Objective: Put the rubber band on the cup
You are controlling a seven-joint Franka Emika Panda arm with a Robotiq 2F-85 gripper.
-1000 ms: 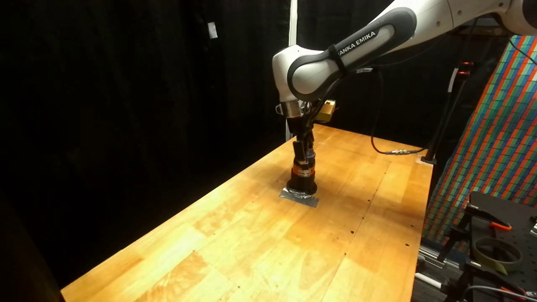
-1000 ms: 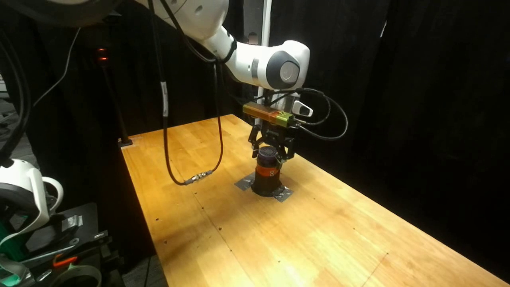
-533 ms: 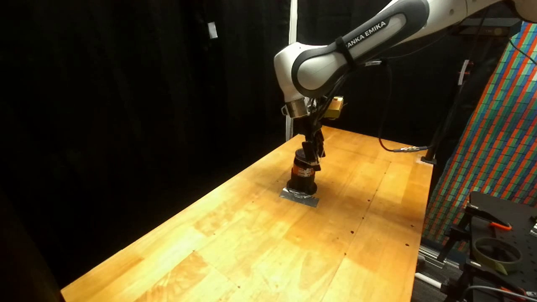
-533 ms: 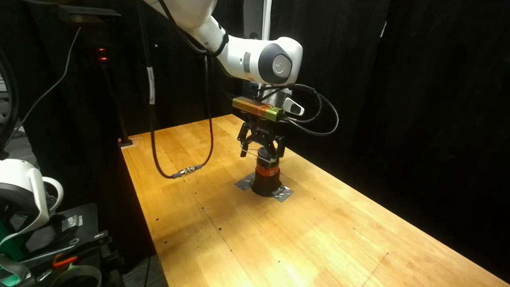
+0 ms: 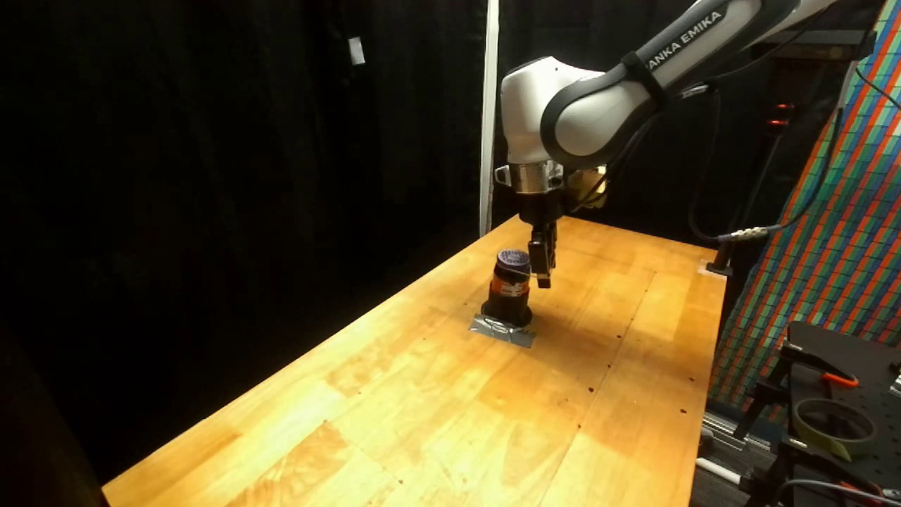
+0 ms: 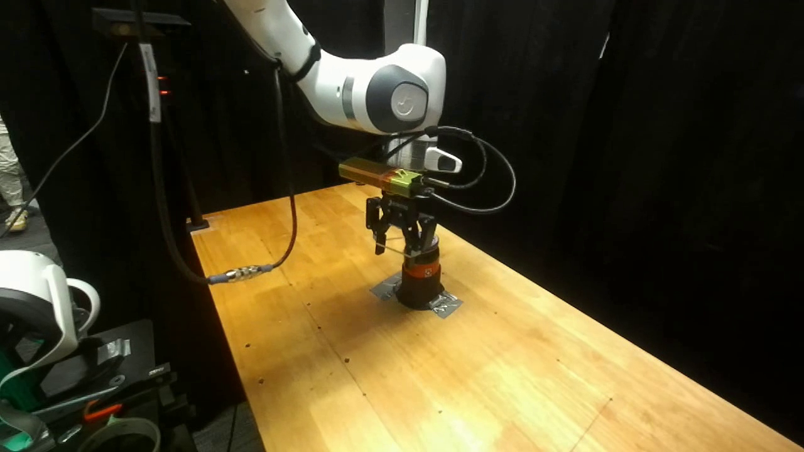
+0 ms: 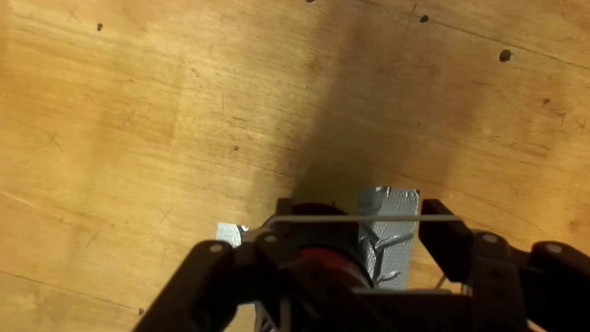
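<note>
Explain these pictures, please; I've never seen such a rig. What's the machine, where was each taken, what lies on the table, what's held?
The machine is a jointed white-and-grey robot arm ending in a black two-fingered claw. Two pictures look in from different spots outside the robot; the wrist view looks down past the claw. On the light-brown wooden table stands a small, dark, cylindrical cup with an orange middle, silver tape strips at its base. The claw is open, and a thin, pale rubber band is stretched between its spread fingers. Whether it also loops around the cup, I can't tell.
</note>
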